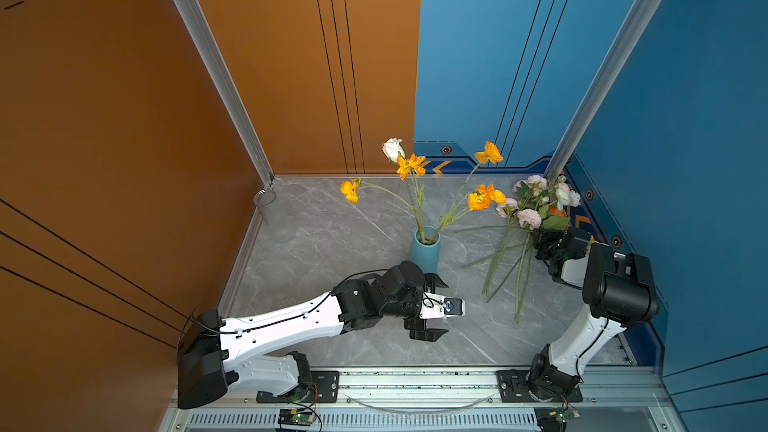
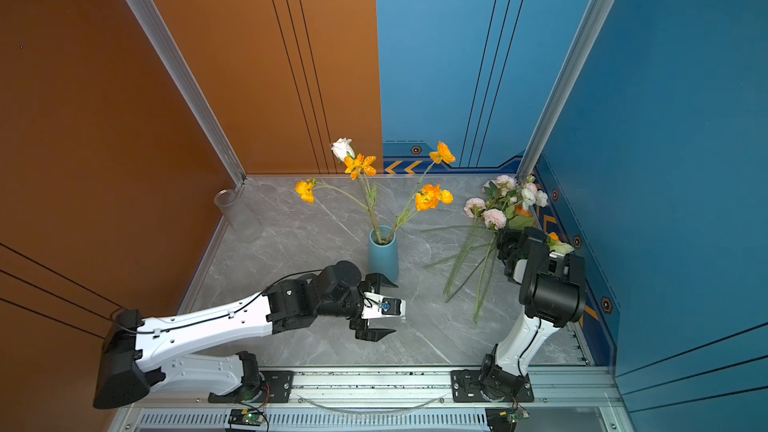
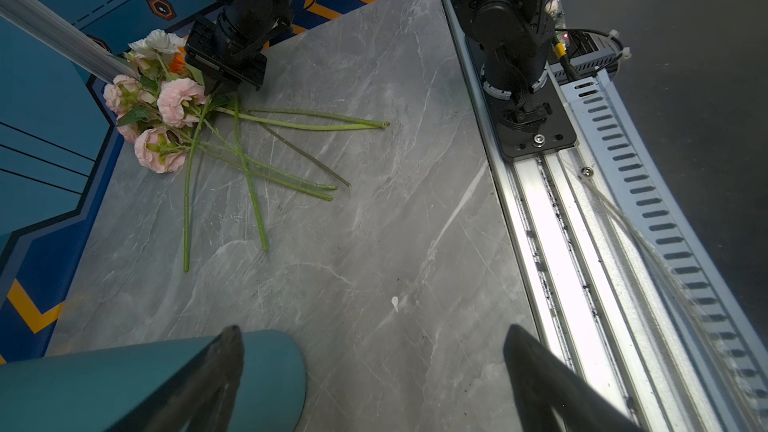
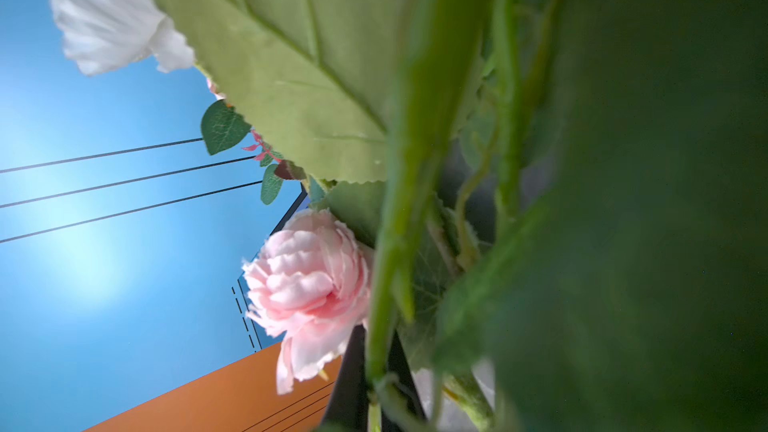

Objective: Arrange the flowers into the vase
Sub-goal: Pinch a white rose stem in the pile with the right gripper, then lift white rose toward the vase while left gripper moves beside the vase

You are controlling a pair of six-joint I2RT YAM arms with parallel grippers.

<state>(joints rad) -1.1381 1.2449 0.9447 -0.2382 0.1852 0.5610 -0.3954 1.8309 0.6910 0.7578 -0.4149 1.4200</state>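
room: grey marble tabletop (image 1: 332,251), orange wall (image 1: 124,118) left, blue wall (image 1: 685,118) right
flowers (image 1: 528,218): bunch lying far right; some in vase (image 1: 424,251)
left gripper (image 1: 446,307): spread wide, empty, beside vase
right gripper (image 1: 537,238): clamped on flowers

In both top views the tips of the right gripper (image 1: 538,238) are buried under the flowers (image 1: 530,218) near the desk's far right corner, so which stem they pinch cannot be told. Its wrist view is mostly blurred leaf and stalk. The vase (image 1: 424,249) has its foot partly hidden behind the left gripper (image 1: 445,308), and the left wrist view's edge cuts off both the vase and that gripper's fingers (image 3: 228,367).
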